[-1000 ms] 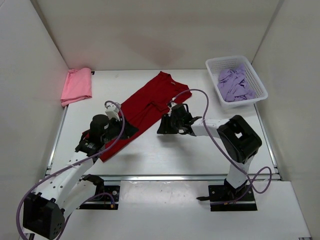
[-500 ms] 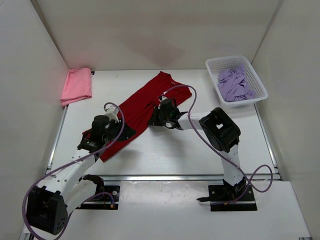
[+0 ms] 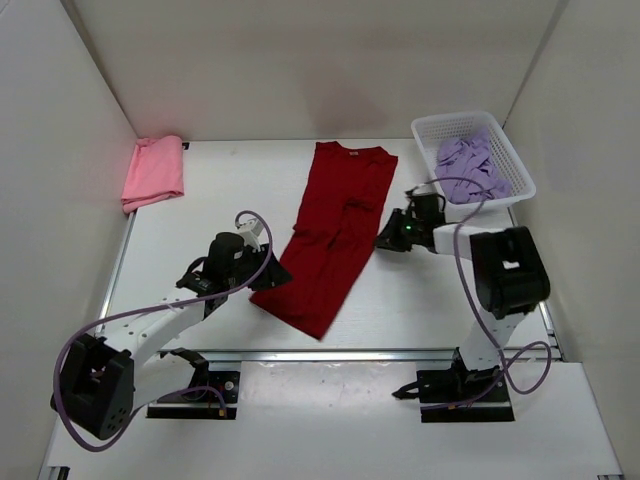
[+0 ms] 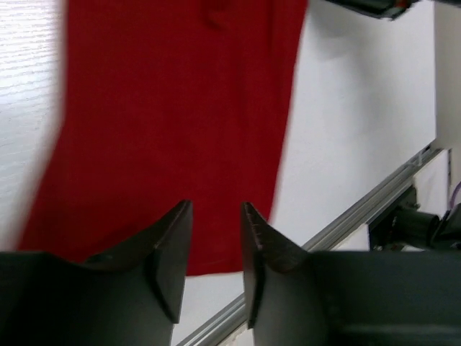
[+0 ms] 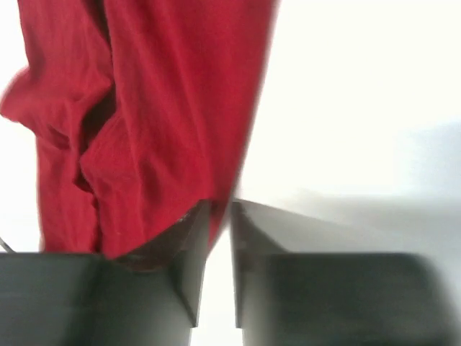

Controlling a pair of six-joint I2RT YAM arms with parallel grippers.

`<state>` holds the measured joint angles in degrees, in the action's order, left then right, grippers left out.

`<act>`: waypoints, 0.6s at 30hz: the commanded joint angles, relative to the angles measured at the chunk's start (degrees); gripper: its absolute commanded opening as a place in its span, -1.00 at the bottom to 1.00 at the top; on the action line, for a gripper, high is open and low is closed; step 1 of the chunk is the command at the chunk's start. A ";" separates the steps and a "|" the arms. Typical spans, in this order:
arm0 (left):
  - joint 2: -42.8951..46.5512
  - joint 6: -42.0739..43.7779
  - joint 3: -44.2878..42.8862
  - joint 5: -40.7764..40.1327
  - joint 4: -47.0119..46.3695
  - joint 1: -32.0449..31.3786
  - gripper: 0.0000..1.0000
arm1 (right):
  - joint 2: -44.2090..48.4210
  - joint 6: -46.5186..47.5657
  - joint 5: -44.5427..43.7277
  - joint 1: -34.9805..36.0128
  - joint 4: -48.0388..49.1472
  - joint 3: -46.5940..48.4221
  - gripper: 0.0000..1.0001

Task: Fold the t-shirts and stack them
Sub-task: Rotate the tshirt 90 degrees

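Observation:
The dark red t-shirt [image 3: 335, 230] lies lengthwise on the table, collar at the far end and hem near the front. In the top view my right gripper [image 3: 383, 240] sits at the shirt's right edge. In the right wrist view that gripper [image 5: 220, 205] is shut on the edge of the red cloth [image 5: 158, 108], which runs in between its fingertips. My left gripper [image 3: 272, 275] is at the lower left edge of the shirt. In its own view the left gripper [image 4: 216, 209] is open, the red fabric [image 4: 166, 108] lying beyond the tips. The pink t-shirt [image 3: 153, 170] lies folded at the far left. The lavender t-shirt [image 3: 470, 168] is bunched up in the basket.
The white mesh basket [image 3: 523, 186] stands at the far right of the table. A metal rail [image 3: 400, 353] runs along the table's front edge, close under the shirt's hem, and shows in the left wrist view as well [image 4: 374, 209]. White walls close in three sides.
The right gripper closed on the red shirt's right edge and pulled it rightward, so the shirt swung from a diagonal to nearly straight. The left gripper moved right along with the hem and widened slightly.

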<state>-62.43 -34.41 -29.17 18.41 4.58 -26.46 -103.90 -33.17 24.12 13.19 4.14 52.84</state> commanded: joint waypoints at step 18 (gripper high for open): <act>-4.01 1.98 7.63 -4.80 0.71 -1.67 -0.01 | -5.51 2.58 1.46 -2.38 -0.62 6.90 -0.43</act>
<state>-66.30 -32.86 -22.61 12.71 8.36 -27.64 -106.00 -31.55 26.11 10.15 3.44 55.59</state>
